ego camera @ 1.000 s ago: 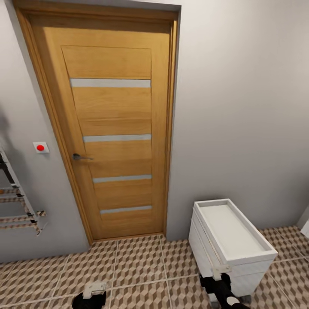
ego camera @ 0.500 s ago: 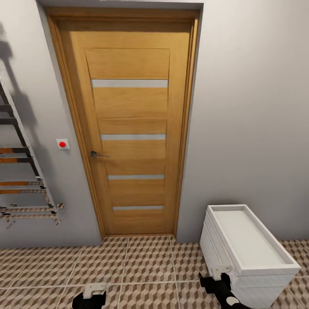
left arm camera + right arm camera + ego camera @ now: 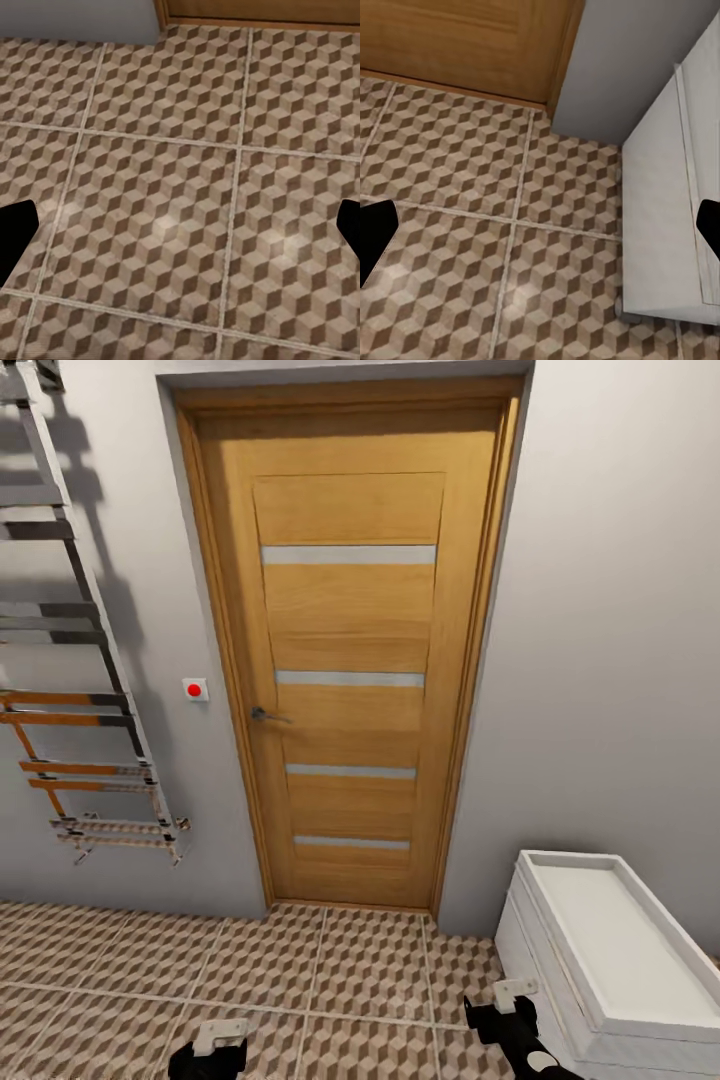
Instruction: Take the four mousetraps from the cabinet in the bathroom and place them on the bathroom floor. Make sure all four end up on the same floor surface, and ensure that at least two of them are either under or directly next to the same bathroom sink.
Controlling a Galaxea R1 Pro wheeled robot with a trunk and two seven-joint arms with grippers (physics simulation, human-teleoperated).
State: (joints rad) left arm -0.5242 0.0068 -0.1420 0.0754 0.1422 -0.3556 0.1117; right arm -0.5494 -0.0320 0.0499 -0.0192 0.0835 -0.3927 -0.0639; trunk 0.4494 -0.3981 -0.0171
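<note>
Oak-coloured wood fills my view: a closed door [image 3: 350, 660] with 4 pale strips, set in grey wall. Below it spreads the bathroom floor [image 3: 330, 970] of cube-patterned tiles, a white drawer unit [image 3: 610, 970] standing at my right. My left hand [image 3: 180, 240] and right hand [image 3: 540, 240] hang released above the tiles, both empty.

Bathroom floor [image 3: 330, 970] — cube-patterned brown-beige tiles, pale grout, bare
</note>
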